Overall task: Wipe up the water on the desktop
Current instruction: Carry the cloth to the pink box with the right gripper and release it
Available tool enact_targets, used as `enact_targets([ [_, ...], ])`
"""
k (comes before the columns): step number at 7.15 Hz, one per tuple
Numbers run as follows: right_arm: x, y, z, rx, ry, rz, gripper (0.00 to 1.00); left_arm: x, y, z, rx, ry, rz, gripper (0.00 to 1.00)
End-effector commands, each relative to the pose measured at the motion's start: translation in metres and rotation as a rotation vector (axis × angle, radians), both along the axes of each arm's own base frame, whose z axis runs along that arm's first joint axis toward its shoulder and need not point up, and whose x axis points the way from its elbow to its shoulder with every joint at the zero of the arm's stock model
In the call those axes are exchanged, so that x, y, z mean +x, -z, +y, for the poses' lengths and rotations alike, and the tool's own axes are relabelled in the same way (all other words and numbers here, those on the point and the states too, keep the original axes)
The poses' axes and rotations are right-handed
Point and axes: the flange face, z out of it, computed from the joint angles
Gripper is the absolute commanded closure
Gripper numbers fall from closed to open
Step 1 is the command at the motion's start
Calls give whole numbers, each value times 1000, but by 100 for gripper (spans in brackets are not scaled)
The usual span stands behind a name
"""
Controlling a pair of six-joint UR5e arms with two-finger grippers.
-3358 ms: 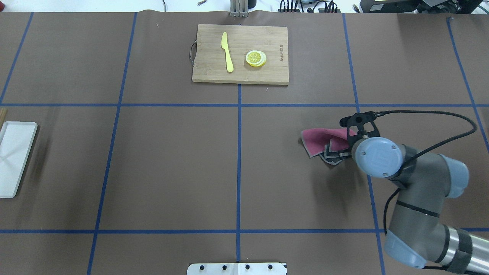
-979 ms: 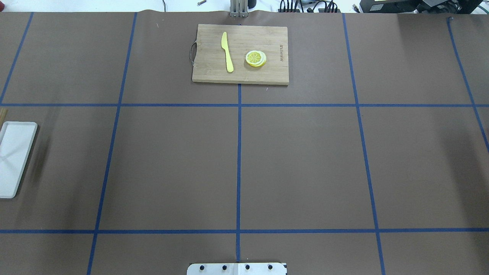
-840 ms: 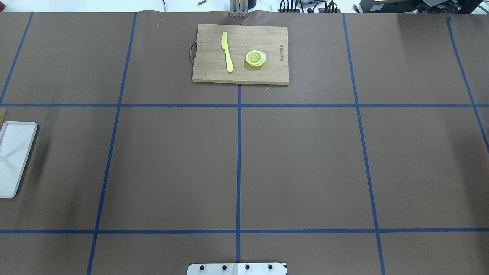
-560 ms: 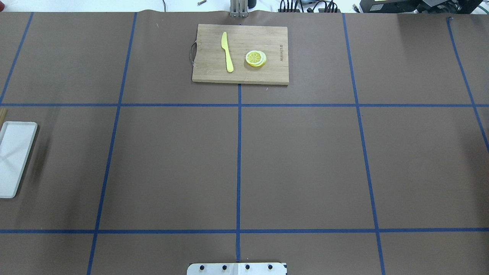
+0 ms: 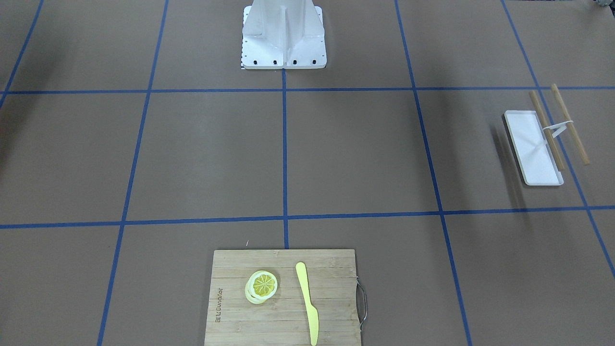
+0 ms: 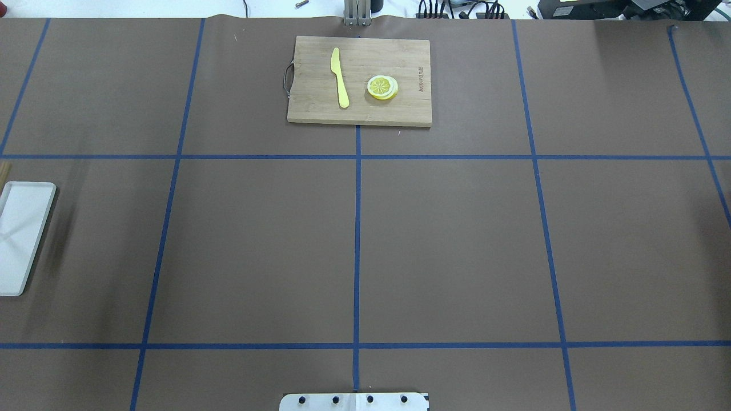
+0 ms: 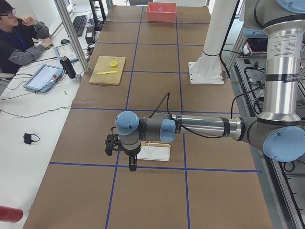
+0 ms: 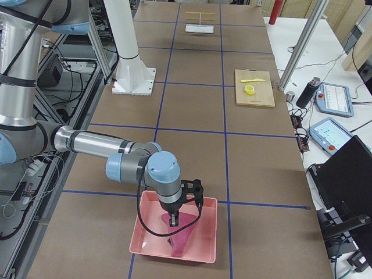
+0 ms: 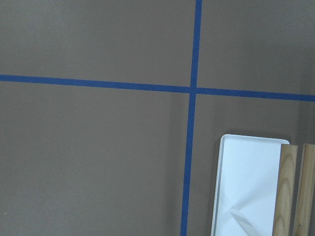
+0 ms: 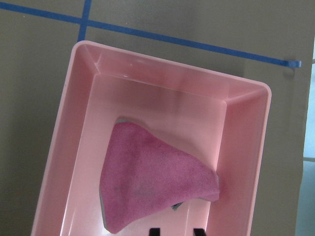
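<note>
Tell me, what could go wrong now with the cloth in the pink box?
The right tool hangs just over the pink cloth in the pink box; lifting away, it might snag the cloth and drag it out. The left tool hovers near the white tray and wooden sticks; a low swing could knock them.

Right gripper (image 8: 172,220) pointing down over a pink bin (image 8: 210,232), magenta cloth (image 8: 182,240) lying in the bin just beneath it, brown counter (image 8: 261,163) taped in blue squares, bamboo cutting board (image 8: 254,87) well beyond the gripper
</note>
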Motion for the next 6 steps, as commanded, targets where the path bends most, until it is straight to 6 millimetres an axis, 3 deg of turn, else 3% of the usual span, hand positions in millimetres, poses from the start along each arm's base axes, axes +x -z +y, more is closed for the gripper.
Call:
enact_targets([
  [1,2,31,-32,12,-95,-53,0,0,-1,1,-2,0,0,1],
  [3,-19,58,-67,-49,-187,-108,0,0,-4,5,-9,0,3,1],
  [5,-62,39,-71,-105,-95,-85,0,0,-5,5,-11,0,3,1],
  [6,-60,15,-71,-139,-96,-16,0,0,-5,5,-11,0,3,1],
])
